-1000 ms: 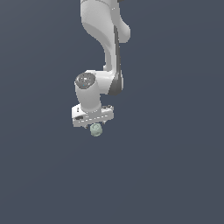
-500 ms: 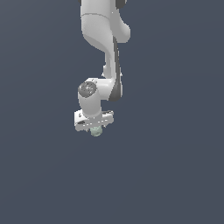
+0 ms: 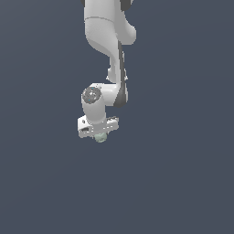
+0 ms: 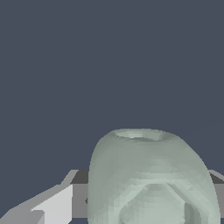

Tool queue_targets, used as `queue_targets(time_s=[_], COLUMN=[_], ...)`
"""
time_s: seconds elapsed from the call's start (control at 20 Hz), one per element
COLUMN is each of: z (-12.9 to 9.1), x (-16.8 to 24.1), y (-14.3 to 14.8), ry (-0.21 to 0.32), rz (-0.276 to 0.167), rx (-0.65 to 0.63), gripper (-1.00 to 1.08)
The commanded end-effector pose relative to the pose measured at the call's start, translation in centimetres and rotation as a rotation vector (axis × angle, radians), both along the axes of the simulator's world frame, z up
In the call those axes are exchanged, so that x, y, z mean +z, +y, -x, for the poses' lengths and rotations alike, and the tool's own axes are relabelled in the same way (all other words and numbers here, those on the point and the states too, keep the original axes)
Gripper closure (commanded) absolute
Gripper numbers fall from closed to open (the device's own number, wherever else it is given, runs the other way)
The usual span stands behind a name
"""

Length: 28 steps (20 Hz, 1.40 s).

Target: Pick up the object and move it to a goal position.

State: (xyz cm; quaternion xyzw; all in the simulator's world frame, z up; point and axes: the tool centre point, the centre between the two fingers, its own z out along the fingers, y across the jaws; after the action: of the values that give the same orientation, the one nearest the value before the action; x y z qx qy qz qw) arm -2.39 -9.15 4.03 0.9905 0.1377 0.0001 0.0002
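The object [image 3: 100, 137] is a small pale grey-green roundish hollow thing. It sits between the fingers of my white gripper [image 3: 99, 136], just below the hand, in the middle of the exterior view. My gripper is shut on it and it still rests on the dark grey ground. In the wrist view the object [image 4: 151, 177] fills the lower part of the picture, with one grey and white finger [image 4: 52, 205] beside it. The other finger is mostly hidden behind the object.
A plain dark grey ground [image 3: 183, 183] fills both views. The white arm [image 3: 107, 41] comes down from the top of the exterior view. No other object or marker shows.
The arm has moved a little toward the exterior view's right and slightly down. The fingers have closed in on the object.
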Motion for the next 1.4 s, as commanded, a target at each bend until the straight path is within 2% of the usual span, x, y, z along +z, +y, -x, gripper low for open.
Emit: queue_targets(time_s=[0.0,0.35,0.6,0.85,1.35], z=[0.0,-0.1,-0.7,-1.9,-5.1], x=[-0.1,0.3,1.9,4.9,12.6], y=[0.1,0.3,2.1,5.3,13.7], ry=[0.000,0.000,0.000,0.000,0.000], rz=[0.000,0.000,0.000,0.000,0.000], rx=[0.001,0.000,0.000,0.000,0.000], gripper=[1.08,1.08,1.08,1.08,1.08])
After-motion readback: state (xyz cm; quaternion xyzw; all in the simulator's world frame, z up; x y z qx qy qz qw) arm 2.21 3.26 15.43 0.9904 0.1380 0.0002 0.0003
